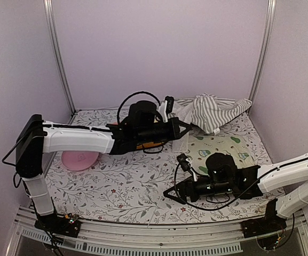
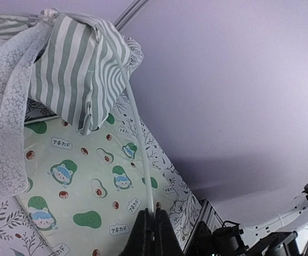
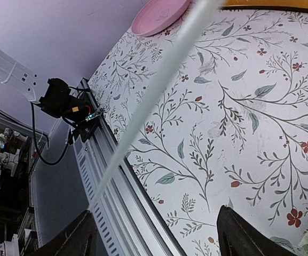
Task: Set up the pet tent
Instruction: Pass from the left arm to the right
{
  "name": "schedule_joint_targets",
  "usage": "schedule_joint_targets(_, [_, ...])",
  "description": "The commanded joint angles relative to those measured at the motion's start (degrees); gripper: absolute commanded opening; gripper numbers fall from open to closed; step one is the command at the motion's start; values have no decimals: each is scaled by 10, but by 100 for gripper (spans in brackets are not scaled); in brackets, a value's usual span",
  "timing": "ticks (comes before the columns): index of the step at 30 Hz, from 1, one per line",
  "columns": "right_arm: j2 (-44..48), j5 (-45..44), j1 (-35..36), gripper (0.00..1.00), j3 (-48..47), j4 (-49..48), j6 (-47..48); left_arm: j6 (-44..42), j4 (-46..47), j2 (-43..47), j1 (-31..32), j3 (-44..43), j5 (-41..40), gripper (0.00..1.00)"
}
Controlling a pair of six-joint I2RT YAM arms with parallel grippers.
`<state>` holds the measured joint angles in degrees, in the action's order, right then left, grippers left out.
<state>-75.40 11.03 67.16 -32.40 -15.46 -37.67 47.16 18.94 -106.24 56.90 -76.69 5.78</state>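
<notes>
The tent (image 1: 213, 113) lay slumped at the back right of the bench (image 1: 121, 181), not yet raised. The left end effector (image 2: 155, 214) was pinched shut on a thin pole (image 2: 139, 138) running up into the fabric. The right end effector (image 3: 156, 213) gaped wide, holding nothing. The risk was that the slim pole could slip or bow out of the pinch if the cloth snagged. A plate (image 1: 79, 158), a mat (image 1: 218, 146) and an orange bowl (image 3: 282, 4) crowded the bench, with the bowl under the left arm.
</notes>
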Motion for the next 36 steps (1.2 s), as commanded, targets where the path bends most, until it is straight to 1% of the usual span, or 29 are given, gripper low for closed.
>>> schedule_joint_targets(1, [1, -11, 7, 78, -19, -10, 7, -31, 54, -11, -9, -45, -6, 0])
schedule_joint_targets(7, [0, -18, 17, 74, -29, -9, 14, -27, 55, -30, -14, -65, 0, 0])
schedule_joint_targets(12, [39, -53, 28, 76, -4, -11, 9, -18, 67, -40, -14, -71, 4, 0])
schedule_joint_targets(15, [65, -60, 30, 81, 16, -27, 4, -13, 71, -47, -14, -79, 8, 0])
schedule_joint_targets(17, [56, -56, 31, 82, 9, -24, 7, -11, 72, -51, -14, -83, 8, 0])
schedule_joint_targets(22, [-9, -46, 37, 83, -29, -10, 9, -14, 70, -57, -14, -91, 9, 0])
schedule_joint_targets(27, [-20, -66, 38, 83, -36, -17, 9, -23, 64, -54, -15, -92, 4, 0])
schedule_joint_targets(31, [-28, -69, 39, 83, -31, -41, 13, -34, 57, -55, -16, -98, 9, 0])
schedule_joint_targets(36, [-33, -65, 40, 84, -31, -65, 26, -46, 61, -59, -16, -106, 32, 0])
